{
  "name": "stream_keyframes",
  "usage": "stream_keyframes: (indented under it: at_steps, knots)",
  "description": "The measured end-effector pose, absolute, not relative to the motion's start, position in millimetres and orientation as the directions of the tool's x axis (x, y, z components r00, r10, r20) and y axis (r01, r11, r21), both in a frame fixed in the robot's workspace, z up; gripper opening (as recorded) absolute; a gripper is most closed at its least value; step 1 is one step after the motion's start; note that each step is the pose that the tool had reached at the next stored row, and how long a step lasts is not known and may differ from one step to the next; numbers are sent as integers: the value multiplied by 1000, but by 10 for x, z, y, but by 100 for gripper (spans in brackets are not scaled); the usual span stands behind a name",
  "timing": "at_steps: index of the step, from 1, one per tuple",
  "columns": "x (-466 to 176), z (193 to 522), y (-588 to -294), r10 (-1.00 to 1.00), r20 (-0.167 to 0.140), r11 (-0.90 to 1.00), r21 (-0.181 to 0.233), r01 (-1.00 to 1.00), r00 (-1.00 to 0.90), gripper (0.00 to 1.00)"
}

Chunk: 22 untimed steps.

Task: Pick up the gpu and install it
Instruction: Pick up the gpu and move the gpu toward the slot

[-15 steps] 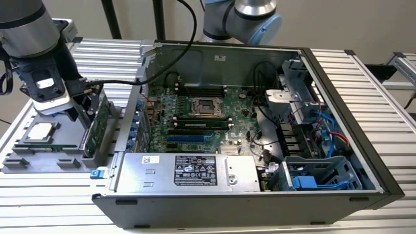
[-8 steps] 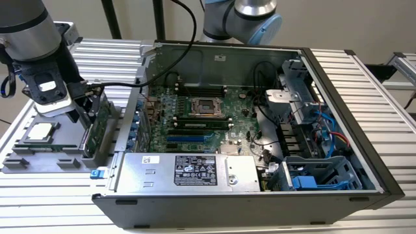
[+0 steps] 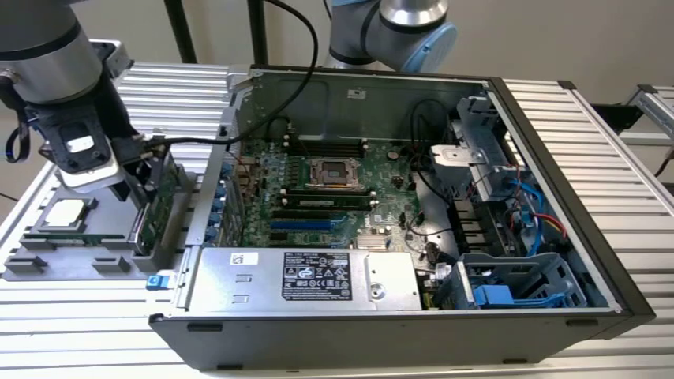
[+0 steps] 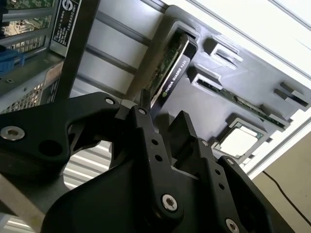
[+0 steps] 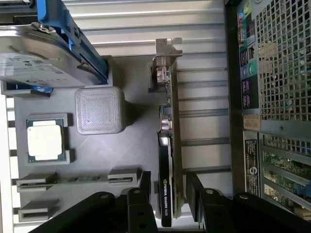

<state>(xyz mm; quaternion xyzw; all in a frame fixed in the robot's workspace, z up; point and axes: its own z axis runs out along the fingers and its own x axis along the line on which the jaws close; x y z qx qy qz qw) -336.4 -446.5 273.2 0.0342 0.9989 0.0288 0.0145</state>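
Gpu [image 5: 168, 145] upright in tray [image 5: 131, 150] slot, w/ open jaws straddling its end.

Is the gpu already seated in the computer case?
No, the gpu stands on edge in the grey tray outside the case, straddled by the open gripper.

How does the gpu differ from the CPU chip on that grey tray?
The gpu stands on edge in its slot, long and thin; the CPU chip lies flat, small and square. The pincer straddles the gpu, not the chip. Both sit in the grey tray.
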Motion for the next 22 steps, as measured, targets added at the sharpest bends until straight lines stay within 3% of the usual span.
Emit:
stream_keyframes:
  at_steps: [22]
  knots:
    - [-3364, 2597, -4460, 69, -27, 996, 58, 67, -997, 100]
